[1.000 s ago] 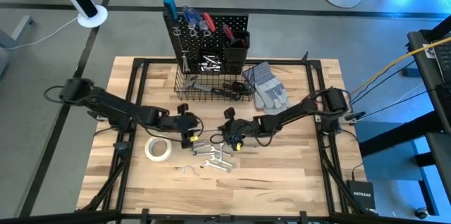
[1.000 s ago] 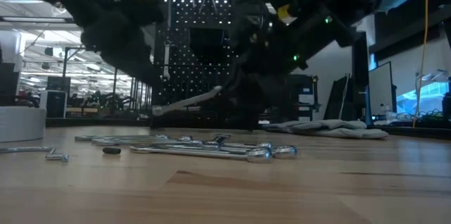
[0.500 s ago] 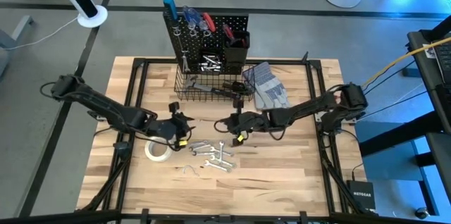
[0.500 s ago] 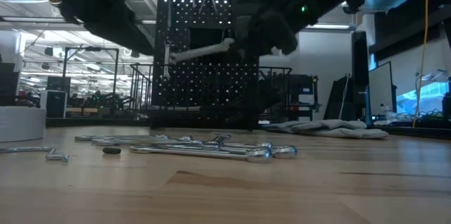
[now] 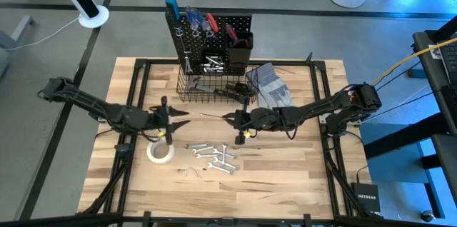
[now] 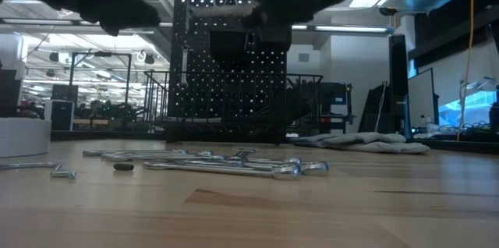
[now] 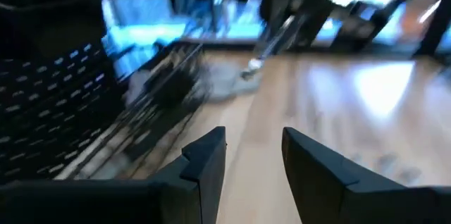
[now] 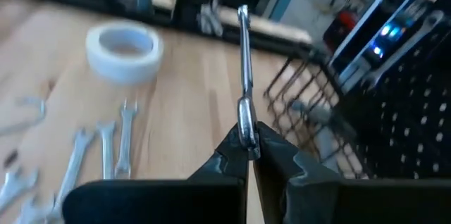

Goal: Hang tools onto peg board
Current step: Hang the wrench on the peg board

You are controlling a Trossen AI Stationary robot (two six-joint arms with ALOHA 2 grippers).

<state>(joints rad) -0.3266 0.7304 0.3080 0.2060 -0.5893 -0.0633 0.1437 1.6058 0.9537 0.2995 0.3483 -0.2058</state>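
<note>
1. Wrenches (image 5: 213, 157) lie loose in a small silver cluster on the wooden counter (image 5: 285, 177), a little toward 6 o'clock from its middle in the high view; the low view shows them flat on the wood.
2. Right end effector (image 5: 234, 118) sits near the counter's middle, pointing toward 9 o'clock, its fingers pressed together on the shaft of a slim silver wrench (image 5: 216, 115).
3. In the right wrist view that wrench (image 8: 244, 76) stands straight out from between the closed fingers (image 8: 229, 155), raised clear of the counter.
4. Left end effector (image 5: 180, 116) is at 9 o'clock of the right one, aimed toward it, with the held wrench's free tip in the space between the two.
5. Its fingers (image 7: 204, 155) are parted with a clear gap in the left wrist view, and nothing is between them.
6. White tape roll (image 5: 160, 150) lies flat on the counter just at 6 o'clock of the left end effector.
7. Peg board (image 5: 214, 31) stands upright at the counter's 12 o'clock edge, carrying red- and blue-handled screwdrivers (image 5: 200, 20) along its upper part.
8. Wire basket (image 5: 187, 90) sits at the board's foot with dark tools inside; just which tools I cannot tell.
9. Grey work gloves (image 5: 271, 88) lie on the counter at 3 o'clock of the basket.
</note>
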